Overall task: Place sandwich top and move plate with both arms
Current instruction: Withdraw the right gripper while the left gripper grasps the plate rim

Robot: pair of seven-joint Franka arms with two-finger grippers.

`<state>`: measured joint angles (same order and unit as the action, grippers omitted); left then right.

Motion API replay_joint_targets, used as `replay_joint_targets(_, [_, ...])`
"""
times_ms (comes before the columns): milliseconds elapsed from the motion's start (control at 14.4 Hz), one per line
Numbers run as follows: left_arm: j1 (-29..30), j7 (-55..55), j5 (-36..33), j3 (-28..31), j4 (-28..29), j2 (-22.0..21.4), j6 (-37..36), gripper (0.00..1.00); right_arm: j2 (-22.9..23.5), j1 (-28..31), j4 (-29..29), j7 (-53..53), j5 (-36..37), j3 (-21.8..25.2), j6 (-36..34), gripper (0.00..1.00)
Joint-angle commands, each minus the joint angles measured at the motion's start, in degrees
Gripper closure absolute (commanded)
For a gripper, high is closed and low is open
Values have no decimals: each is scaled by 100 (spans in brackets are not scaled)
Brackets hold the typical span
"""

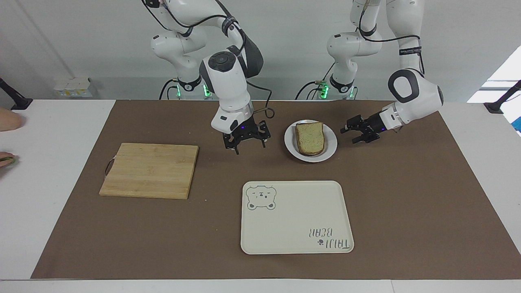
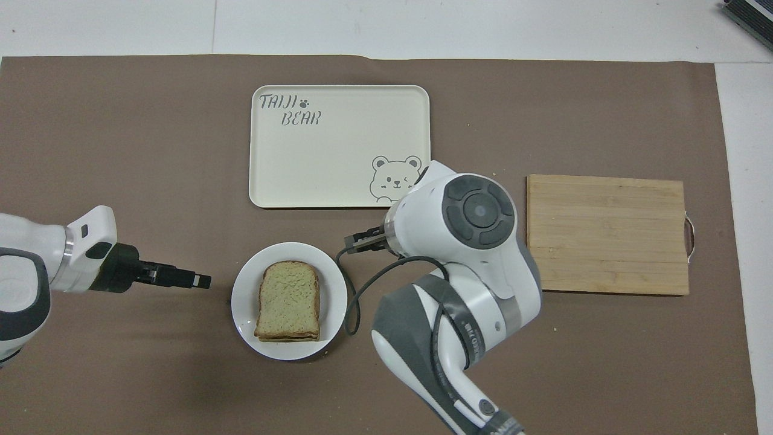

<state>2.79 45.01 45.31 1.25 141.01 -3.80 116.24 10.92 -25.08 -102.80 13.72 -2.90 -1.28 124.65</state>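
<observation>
Now the sandwich top is seen lying on the plate, flanked at 3 and 9 o'clock in the facing view by the open, empty left gripper and right gripper; if the rim is gripped unevenly, the plate could be tipped.

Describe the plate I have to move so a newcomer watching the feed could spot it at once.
Start from the brown mat covering the table, then find the cream tray with the bear drawing. The plate lies just nearer to the robots than that tray. It is the only round white thing, and a slice of bread lies on it.
</observation>
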Motion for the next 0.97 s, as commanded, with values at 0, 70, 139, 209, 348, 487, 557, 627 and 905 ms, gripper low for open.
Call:
replay_joint_targets(0, [3,175,171,-54,295,-130,319,37,-283,178,-47,-36,483,-65,-73,0])
replay_joint_targets(70, [-102,175,179,-63,348,-130,442,39,-327,266,-47,-27,483,-74,-90,0])
replay_joint_targets(139, [-233,175,188,-63,401,-130,565,39,-388,302,-38,-27,483,-65,-160,0])
replay_joint_targets(209, [-278,175,188,-63,454,-130,645,42,-476,363,-29,-36,466,-65,-239,0])
replay_joint_targets(348, [-375,175,188,-63,498,-121,654,42,-704,609,58,-45,396,-83,-563,0])
replay_joint_targets(487, [-419,175,188,-63,594,-130,733,42,-933,662,67,-45,387,-65,-889,0])
replay_joint_targets(557, [-524,175,197,-63,629,-104,838,44,-1038,741,76,-45,387,-56,-1055,0])
replay_joint_targets(627, [-560,183,275,-63,647,-25,935,49,-1143,811,76,-45,387,-56,-1196,0])
replay_joint_targets(905, [-832,183,522,-63,709,37,1190,59,-1487,1189,76,-45,387,49,-1575,0])
